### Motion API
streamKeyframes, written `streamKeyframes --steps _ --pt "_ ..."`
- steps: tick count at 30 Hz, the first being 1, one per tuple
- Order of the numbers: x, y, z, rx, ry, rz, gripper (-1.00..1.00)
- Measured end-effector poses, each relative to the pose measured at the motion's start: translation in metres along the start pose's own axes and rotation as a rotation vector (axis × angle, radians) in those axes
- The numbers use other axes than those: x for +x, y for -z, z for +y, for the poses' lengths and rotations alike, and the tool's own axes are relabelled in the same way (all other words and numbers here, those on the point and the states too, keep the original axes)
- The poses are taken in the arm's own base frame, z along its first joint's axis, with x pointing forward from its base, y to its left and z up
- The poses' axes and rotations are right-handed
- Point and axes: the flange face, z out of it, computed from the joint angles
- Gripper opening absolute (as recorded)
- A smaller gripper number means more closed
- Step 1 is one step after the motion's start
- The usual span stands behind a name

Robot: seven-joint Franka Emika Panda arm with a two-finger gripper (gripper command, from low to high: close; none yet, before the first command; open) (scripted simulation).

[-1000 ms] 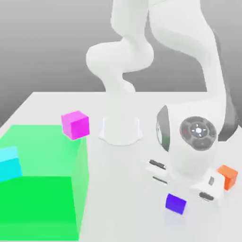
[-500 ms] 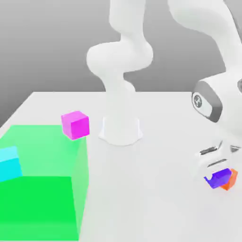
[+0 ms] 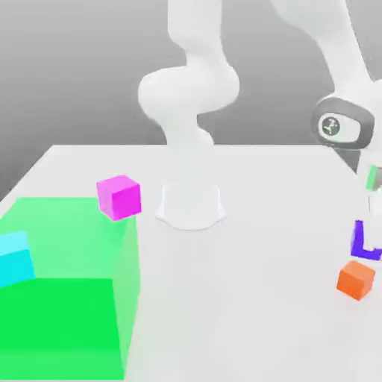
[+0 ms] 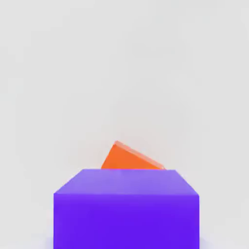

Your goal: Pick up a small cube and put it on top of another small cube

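Two small cubes sat at the lower right of the exterior frame. Nearest was the orange cube (image 3: 356, 280), resting flat on the white tabletop (image 3: 246, 298) with one corner turned toward the camera, so two side faces and the top showed. Just above it, cut off by the right frame edge, the violet-blue cube (image 3: 365, 242) was off the tabletop and clear of the orange one, with a narrow gap between them. As cubes, neither had a long axis. In the hand view the violet-blue cube (image 4: 126, 209) filled the lower middle of the frame, its front face square to the camera, and the orange cube (image 4: 130, 159) peeked out behind its top edge, turned at an angle to it. The hand was clenched on the violet-blue cube, though the fingers themselves could not be made out at the frame edge.

Open white surface lay around the orange cube toward the frame's centre and bottom. Much of the lower left was taken up by a huge translucent green block (image 3: 63, 291), with a cyan cube (image 3: 15, 257) showing at its left side and a magenta cube (image 3: 119, 196) at its far corner.

Farther back, the arm's round base (image 3: 191, 205) stood at mid-frame. The arm (image 3: 339, 45) rose from it out of the top and came down on the right, its wrist (image 3: 343, 125) above the held cube.
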Motion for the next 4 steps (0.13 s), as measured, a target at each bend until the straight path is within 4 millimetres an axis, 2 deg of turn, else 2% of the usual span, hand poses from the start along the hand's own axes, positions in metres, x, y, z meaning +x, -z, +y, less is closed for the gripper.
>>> streamKeyframes --steps 1,4 --pt "0.0009 -0.0092 0.0 0.0 0.001 0.0 1.0" --pt "0.0009 -0.0092 0.0 0.0 0.001 0.0 1.0"
